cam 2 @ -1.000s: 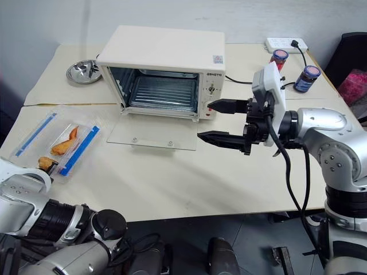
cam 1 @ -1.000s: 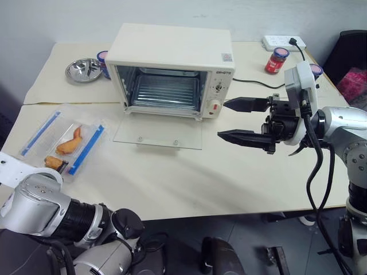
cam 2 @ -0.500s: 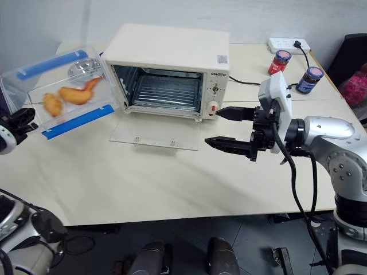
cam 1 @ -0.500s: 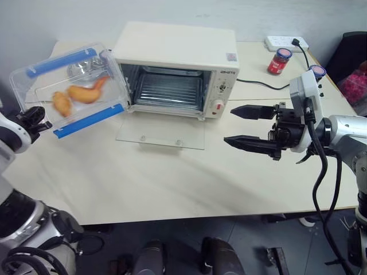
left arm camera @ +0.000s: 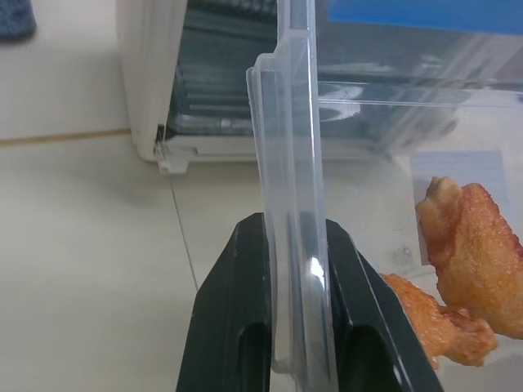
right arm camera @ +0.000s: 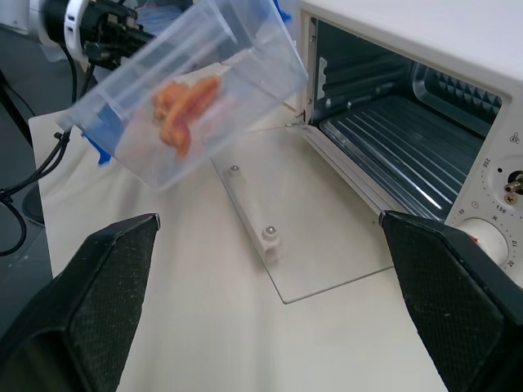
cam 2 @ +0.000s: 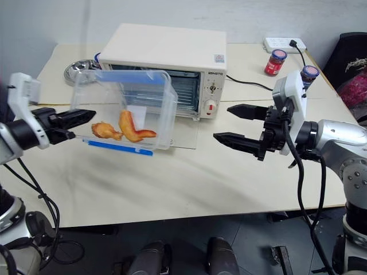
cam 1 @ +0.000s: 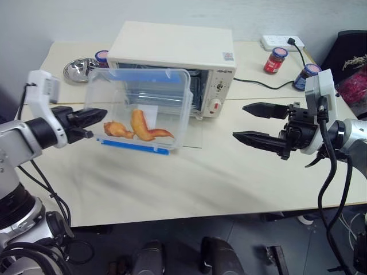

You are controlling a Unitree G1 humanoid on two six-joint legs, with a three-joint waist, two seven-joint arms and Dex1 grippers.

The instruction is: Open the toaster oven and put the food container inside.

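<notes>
- Food container (cam 1: 140, 109) is off the worktop (cam 1: 189, 177), held up in mid-left of frame, tipped on edge so its clear face is toward the camera; it sits directly in front of the toaster oven (cam 1: 172, 69) mouth and covers most of the opening.
- Left pincer (cam 1: 86, 121) is clenched on the container's left rim; left wrist view shows both black fingers (left arm camera: 245, 327) pressed against the thin plastic lip.
- Two orange-brown fried pieces (cam 1: 137, 129) have slid to the container's low edge, just above the lower blue clip strip (cam 1: 135, 147); second blue strip (cam 1: 152, 75) runs along the top edge.
- Oven is at upper centre, door (right arm camera: 302, 245) dropped flat onto the worktop, wire rack (right arm camera: 400, 155) visible inside in the right wrist view. Control panel with knobs (cam 1: 217, 94) on its right side, unobstructed.
- Right pincer (cam 1: 252, 123) is released, jaws spread wide, hovering centre-right, tips pointing left toward the oven's panel side, apart from oven and container.
- Clutter: steel bowl (cam 1: 80, 67) upper left behind the container, a blue-lidded jar (cam 1: 101, 56) just beside it; red jar (cam 1: 277, 59) and another blue-lidded jar (cam 1: 304, 77) upper right; white power strip (cam 1: 281, 41) at the far edge, black cord (cam 1: 258, 84) running from the oven toward it.
- Between container and oven cavity nothing but the flat door; the jars and bowl are well off to the sides.
</notes>
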